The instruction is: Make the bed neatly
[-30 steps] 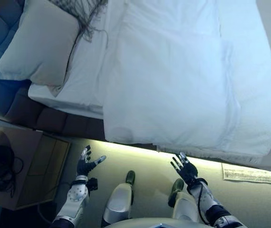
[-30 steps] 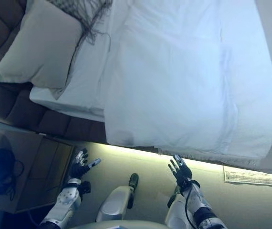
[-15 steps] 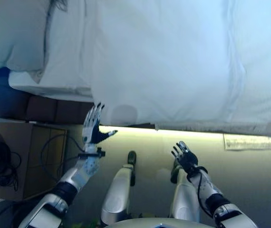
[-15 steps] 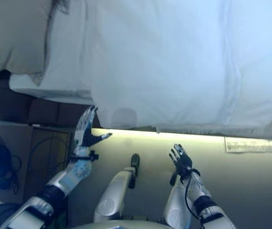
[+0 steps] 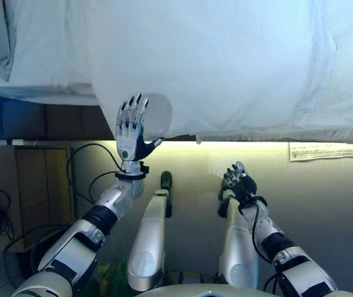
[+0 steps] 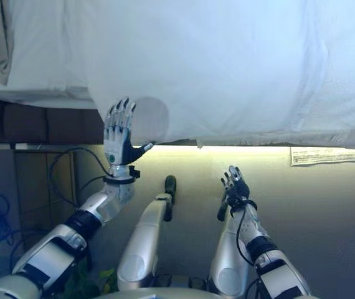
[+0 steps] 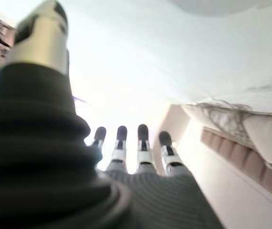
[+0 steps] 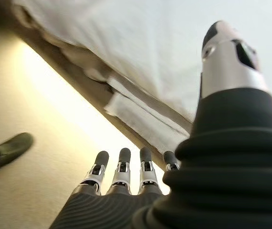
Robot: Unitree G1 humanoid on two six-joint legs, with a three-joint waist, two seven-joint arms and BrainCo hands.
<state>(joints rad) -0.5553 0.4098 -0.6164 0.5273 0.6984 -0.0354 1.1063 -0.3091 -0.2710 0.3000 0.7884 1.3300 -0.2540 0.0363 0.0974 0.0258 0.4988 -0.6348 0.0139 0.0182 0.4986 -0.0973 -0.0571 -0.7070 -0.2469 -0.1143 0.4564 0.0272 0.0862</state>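
Left eye view, bedding: a white, softly creased duvet (image 5: 226, 62) covers the bed, its lower edge hanging over the side nearest the robot; a paler white sheet (image 5: 40, 55) lies bare toward the head end.
Left eye view, left hand: the left hand (image 5: 131, 127) is raised with fingers straight and spread, thumb out, just at the duvet's hanging corner; it grasps nothing.
Left eye view, right hand: the right hand (image 5: 238, 180) hangs low, well below the duvet edge, fingers open and empty.
Right eye view, floor: a white printed paper sheet (image 6: 333, 156) lies on the floor under the bed's glowing edge.
Left wrist view: straight fingers (image 7: 143, 143) point level out over the white cloth; whether they touch it I cannot tell.
Right wrist view: open fingers (image 8: 121, 167) with the bed's edge beyond, nothing held.
Risk: with only one hand near the cloth, a pull at that corner could drag the duvet askew and bunch it.
Risk, second: closing on too little fabric could let the edge slip out.
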